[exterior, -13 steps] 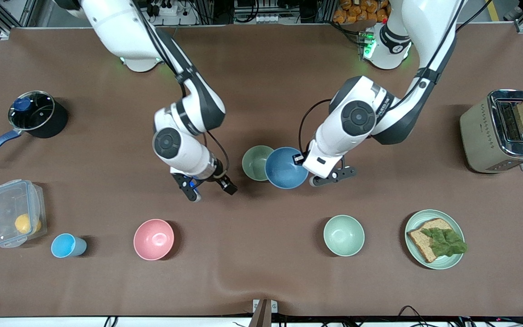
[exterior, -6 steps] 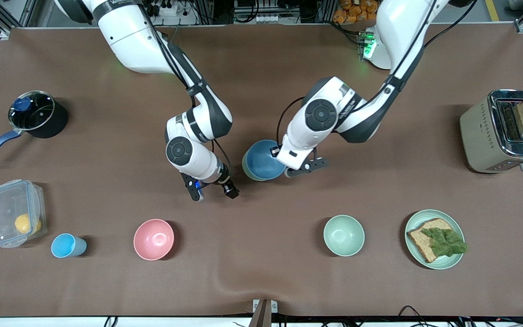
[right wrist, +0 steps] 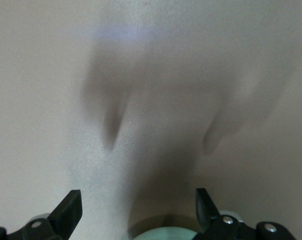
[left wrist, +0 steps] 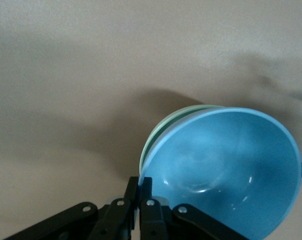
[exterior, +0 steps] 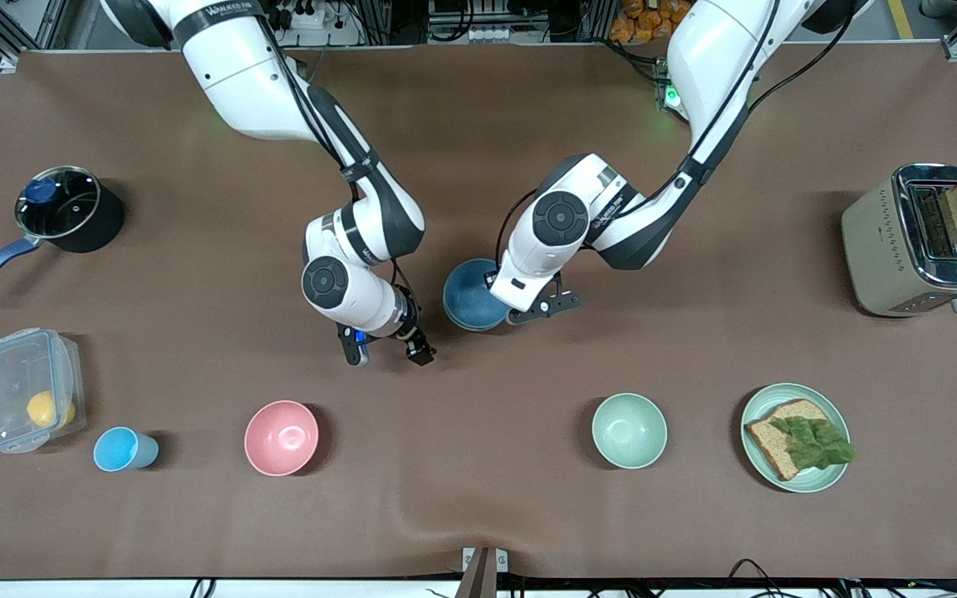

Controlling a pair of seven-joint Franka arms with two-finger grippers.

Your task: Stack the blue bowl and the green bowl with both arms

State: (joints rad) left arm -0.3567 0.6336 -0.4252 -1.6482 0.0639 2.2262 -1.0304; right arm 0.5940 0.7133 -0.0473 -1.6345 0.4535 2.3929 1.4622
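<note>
Your left jaws pinch the blue bowl nested in the green bowl mid-desk; right jaws gape idle. Release next.

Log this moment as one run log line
left gripper: shut on blue bowl rim | blue bowl: in green bowl | right gripper: open, over table

Blue bowl, round, matte, deep, nested upright in the sage-green bowl, only a sliver of green rim seen, mid-table, blue rim pinched by the left gripper.
</note>
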